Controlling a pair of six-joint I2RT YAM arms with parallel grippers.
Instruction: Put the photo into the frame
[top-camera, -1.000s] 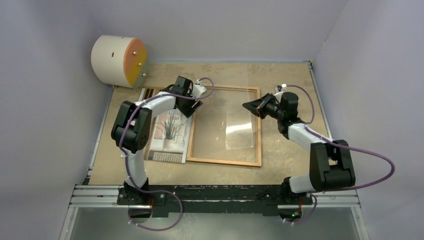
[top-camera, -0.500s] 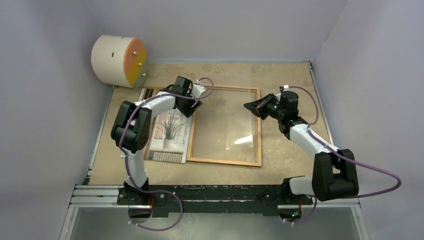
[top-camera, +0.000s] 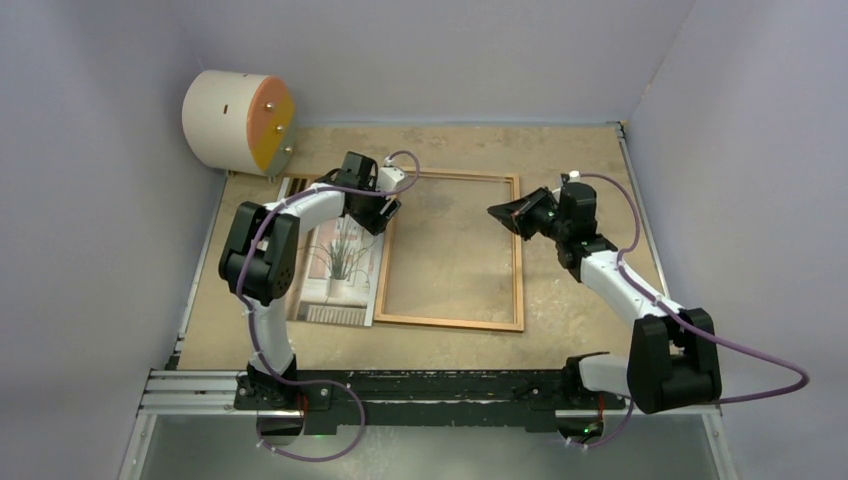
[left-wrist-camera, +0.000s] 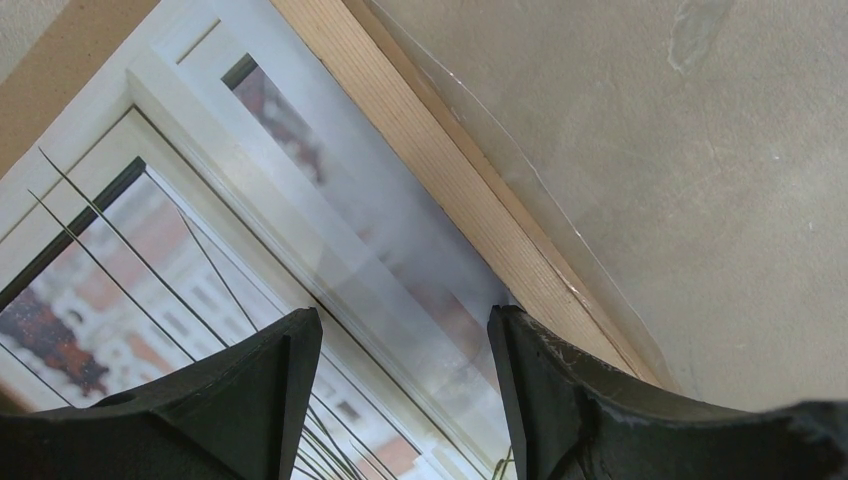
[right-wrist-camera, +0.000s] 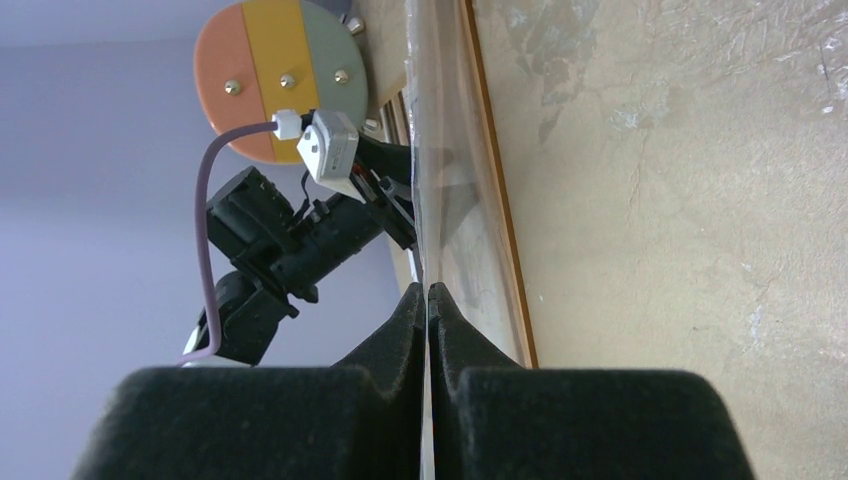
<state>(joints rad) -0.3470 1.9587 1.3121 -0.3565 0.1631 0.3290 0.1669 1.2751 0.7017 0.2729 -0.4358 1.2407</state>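
The frame (top-camera: 450, 322) lies flat mid-table, a thin orange-brown wooden rectangle. The photo (top-camera: 340, 265) of a spindly plant lies just left of it on a brown backing board (top-camera: 296, 186). My left gripper (top-camera: 385, 214) is open and empty, hovering over the photo's right edge (left-wrist-camera: 150, 260) beside the frame's left rail (left-wrist-camera: 440, 170). My right gripper (top-camera: 497, 212) is shut on the clear pane (right-wrist-camera: 425, 200), seen edge-on between its pads, over the frame's right side. The pane's far edge reaches the left rail (left-wrist-camera: 560, 270).
A cream-and-orange cylinder (top-camera: 238, 122) lies at the back left corner, also in the right wrist view (right-wrist-camera: 285, 75). Walls close in the table on the left, back and right. A metal rail (top-camera: 430, 385) runs along the near edge.
The bright glare on the pane over the frame has gone. My left gripper has shifted slightly left and farther back. My right arm's elbow has swung right while its gripper stays put.
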